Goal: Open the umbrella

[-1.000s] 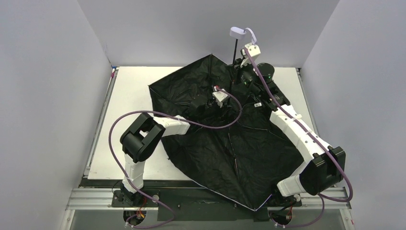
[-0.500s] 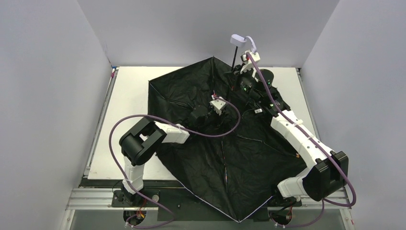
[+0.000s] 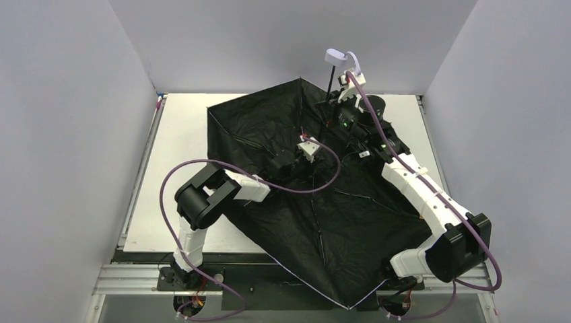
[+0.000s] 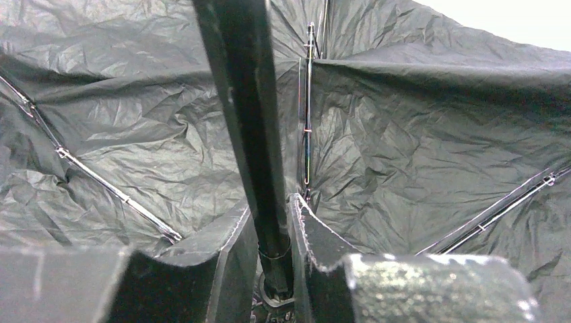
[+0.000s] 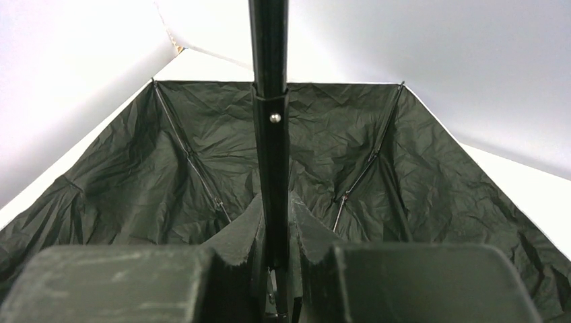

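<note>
The umbrella (image 3: 323, 215) lies spread over the table with its black underside up. Its thin black shaft (image 3: 328, 81) rises at the back and ends in the lavender knob handle (image 3: 334, 55). My left gripper (image 3: 296, 158) is inside the canopy and shut on the shaft (image 4: 252, 148) low down, near the runner. My right gripper (image 3: 337, 111) is shut on the shaft (image 5: 271, 134) higher up, below the handle. Ribs (image 4: 114, 192) and black cloth (image 5: 135, 182) fill both wrist views.
The white table (image 3: 178, 134) shows at the left of the canopy. Grey walls (image 3: 67, 134) close in the left, back and right. The canopy's near corner (image 3: 350, 306) hangs over the table's front edge between the arm bases.
The canopy has spread wider and swung, its near corner shifting slightly. The left arm has moved down along the shaft. The right gripper has sunk slightly with the handle.
</note>
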You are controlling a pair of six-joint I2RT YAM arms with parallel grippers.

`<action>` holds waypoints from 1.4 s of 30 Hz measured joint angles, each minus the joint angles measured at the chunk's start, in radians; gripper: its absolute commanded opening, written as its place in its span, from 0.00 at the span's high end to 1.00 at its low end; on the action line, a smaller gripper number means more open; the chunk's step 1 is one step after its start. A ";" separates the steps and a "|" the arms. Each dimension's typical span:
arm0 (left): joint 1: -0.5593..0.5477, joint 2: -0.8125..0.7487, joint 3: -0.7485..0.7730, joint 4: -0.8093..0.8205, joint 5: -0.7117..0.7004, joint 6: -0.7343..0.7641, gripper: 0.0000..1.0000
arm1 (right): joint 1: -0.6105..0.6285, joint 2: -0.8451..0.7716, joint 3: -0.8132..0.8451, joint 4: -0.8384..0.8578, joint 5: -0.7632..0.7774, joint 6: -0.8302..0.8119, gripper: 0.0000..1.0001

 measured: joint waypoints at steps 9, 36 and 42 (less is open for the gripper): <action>0.013 -0.045 0.006 -0.106 0.017 0.032 1.00 | -0.028 0.000 0.029 -0.066 -0.018 0.021 1.00; 0.177 -0.175 0.478 -0.638 0.198 0.516 1.00 | 0.015 -0.657 -0.363 -0.177 0.006 -0.191 0.21; 0.257 -0.217 0.628 -0.656 0.259 0.735 1.00 | -0.040 -0.718 -0.454 -0.262 0.095 -0.177 0.21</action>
